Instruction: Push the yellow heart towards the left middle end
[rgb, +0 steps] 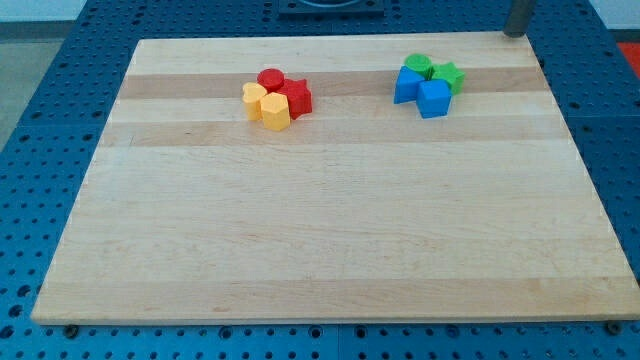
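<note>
My tool's tip (515, 33) is hanging bare at upper right. Yellow heart (254, 96) is sitting upper left on the counter (320, 230), hugging other blocks. Probably light, slidey; push its right side.

Bright, even light (soft shadows), slightly blurry.
</note>
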